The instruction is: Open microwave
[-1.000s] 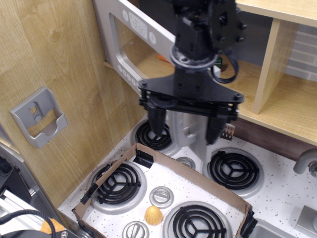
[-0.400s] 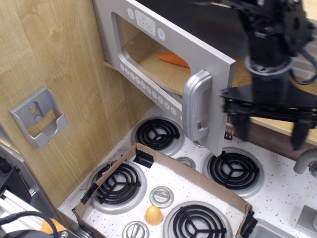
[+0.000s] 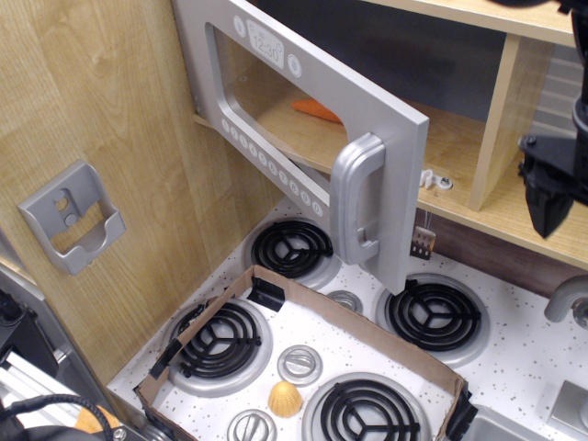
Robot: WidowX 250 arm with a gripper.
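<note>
The silver-grey toy microwave has its door (image 3: 303, 119) swung out toward me, hinged at the left, with the clear window, the clock display (image 3: 267, 42) and a row of round white buttons. Its chunky grey handle (image 3: 356, 197) stands free at the door's right edge. An orange item (image 3: 317, 108) lies inside on the wooden floor. My gripper (image 3: 579, 209) is at the far right edge, well apart from the handle. Only its left finger (image 3: 548, 195) shows, set wide of the wrist, holding nothing.
Below is a toy stove with several black burners (image 3: 432, 314) and a cardboard frame (image 3: 354, 317) around the front ones. A yellow item (image 3: 284, 399) lies between the burners. A grey holder (image 3: 69, 216) hangs on the left wooden wall. A wooden divider (image 3: 496, 119) stands right of the microwave.
My gripper has moved right, from in front of the handle to the frame's right edge. The door has swung further open and now stands free of the gripper.
</note>
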